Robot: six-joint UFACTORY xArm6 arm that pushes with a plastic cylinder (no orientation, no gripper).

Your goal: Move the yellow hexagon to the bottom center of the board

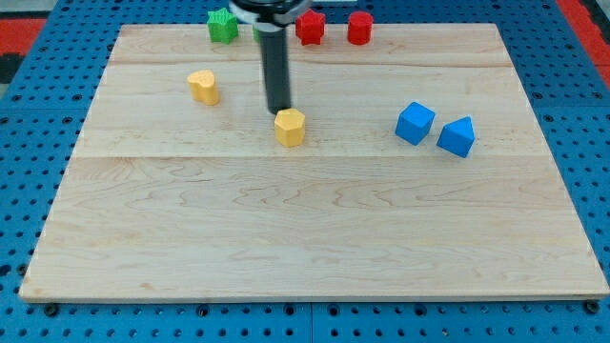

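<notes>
From my remote seat I see the pale wooden surface point(315, 238) laid over a blue perforated base, and my tool is only a straight dark rod with nothing to open or close, so it holds nothing; my tip point(278, 110) sits just behind the small yellow hexagonal block point(290, 127), on the side toward the surface's top edge, touching it or very nearly so, though I cannot tell which for certain. That yellow hexagon lies a little left of centre and in the upper half of the surface, well apart from the bottom edge, so by my judgement the task is barely under way: the tip is placed where a push toward the bottom edge could begin, but nearly the whole journey to the bottom centre is left. A second yellow block point(203, 87), more rounded and of a shape I cannot quite make out, stands nearer the top left corner and is not the one I am after. Along the top edge stand a green star-like block point(223, 25), partly beside the rod, and two red blocks point(310, 27) point(359, 28). Toward the right edge a blue cube-like block point(416, 123) and a blue wedge-like block point(457, 136) sit just beside each other, well clear of the line I would take. The lower half of the surface holds no blocks, so I expect a straight push down and slightly rightward to meet no obstacle.
</notes>
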